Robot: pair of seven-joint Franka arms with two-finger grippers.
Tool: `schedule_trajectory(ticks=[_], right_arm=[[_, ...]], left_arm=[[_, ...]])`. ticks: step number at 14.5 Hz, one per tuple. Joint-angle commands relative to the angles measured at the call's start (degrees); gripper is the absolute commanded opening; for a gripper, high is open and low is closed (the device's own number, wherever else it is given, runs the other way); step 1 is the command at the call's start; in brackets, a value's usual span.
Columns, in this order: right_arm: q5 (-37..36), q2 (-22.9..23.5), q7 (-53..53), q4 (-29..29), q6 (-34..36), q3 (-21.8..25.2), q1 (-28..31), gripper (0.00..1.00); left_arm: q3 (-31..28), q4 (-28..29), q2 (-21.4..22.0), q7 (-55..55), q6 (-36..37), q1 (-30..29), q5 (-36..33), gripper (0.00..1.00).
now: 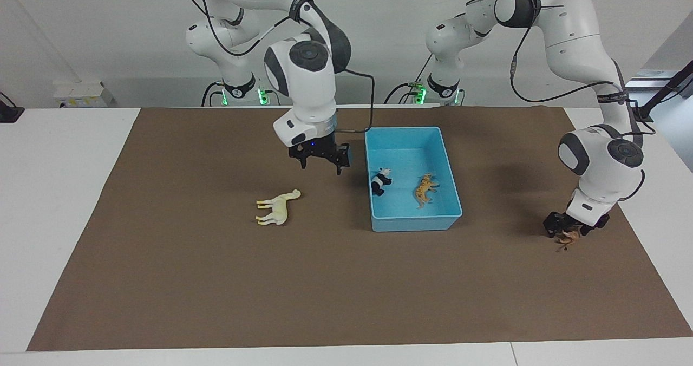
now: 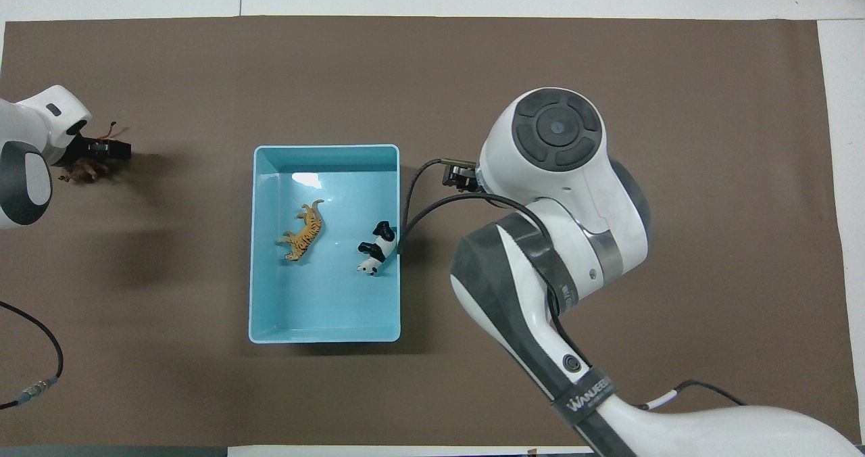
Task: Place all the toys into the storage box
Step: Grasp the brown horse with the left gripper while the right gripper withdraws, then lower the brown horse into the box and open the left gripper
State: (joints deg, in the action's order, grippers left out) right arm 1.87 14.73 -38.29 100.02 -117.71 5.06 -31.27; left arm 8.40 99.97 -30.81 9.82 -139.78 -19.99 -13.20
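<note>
Brown mat (image 1: 216, 279) covers white table (image 1: 54, 193); cables near robot bases.

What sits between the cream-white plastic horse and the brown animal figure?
The light blue plastic storage box, holding the black-and-white panda and striped orange tiger; the facing view shows it between the horse and brown animal.

Layout on the surface (image 1: 162, 279)

The panda (image 1: 381, 181) and the tiger (image 1: 426, 189) lie in the storage box (image 1: 411, 222). The horse (image 1: 278, 208) lies toward the right arm's end, the brown animal (image 1: 567, 240) toward the left arm's end.
</note>
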Motion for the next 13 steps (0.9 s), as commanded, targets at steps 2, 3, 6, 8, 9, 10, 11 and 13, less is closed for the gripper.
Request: schedule_trajectory(ticks=[2, 3, 6, 8, 9, 10, 11, 13], right_arm=[[-0.73, -5.32, 11.02, 13.34, -10.33, -0.76, 6.3, 1.0], [-0.64, -5.77, 13.13, 15.88, -13.39, -0.84, 7.53, 1.0], [-0.82, -5.42, 13.85, 20.64, -21.49, -0.84, 7.54, 1.0], [-0.99, -3.67, 16.3, 21.0, -24.05, -0.84, 7.37, 1.0], [-1.34, -3.05, 17.27, 21.35, -25.36, -0.84, 7.45, 1.0], [-1.78, -2.35, 17.98, 21.53, -26.86, -0.84, 7.54, 1.0], [-2.39, -1.82, 18.07, 21.53, -27.31, -0.84, 7.54, 1.0], [-3.45, -0.68, 18.25, 21.53, -29.58, -0.84, 7.63, 1.0]], left_arm=[[-0.05, 0.06, 0.75, -0.15, 1.16, -0.14, -0.96, 0.13], [-0.05, -2.3, 0.49, -0.15, 3.88, -0.14, -0.95, 0.0], [0.03, -4.87, 0.14, -0.24, 7.5, 0.12, -0.25, 0.0], [-0.05, -7.84, -0.04, -0.68, 12.83, 1.52, 1.85, 0.0], [-0.05, -10.73, -0.13, -2.68, 17.48, 2.92, 1.86, 0.0], [0.03, -13.2, 0.13, -6.27, 21.79, 4.16, 2.12, 0.0], [0.29, -14.7, 1.18, -11.79, 25.92, 5.21, 2.91, 0.0], [0.82, -14.2, 6.26, -20.95, 31.83, 7.76, 7.98, 0.0]])
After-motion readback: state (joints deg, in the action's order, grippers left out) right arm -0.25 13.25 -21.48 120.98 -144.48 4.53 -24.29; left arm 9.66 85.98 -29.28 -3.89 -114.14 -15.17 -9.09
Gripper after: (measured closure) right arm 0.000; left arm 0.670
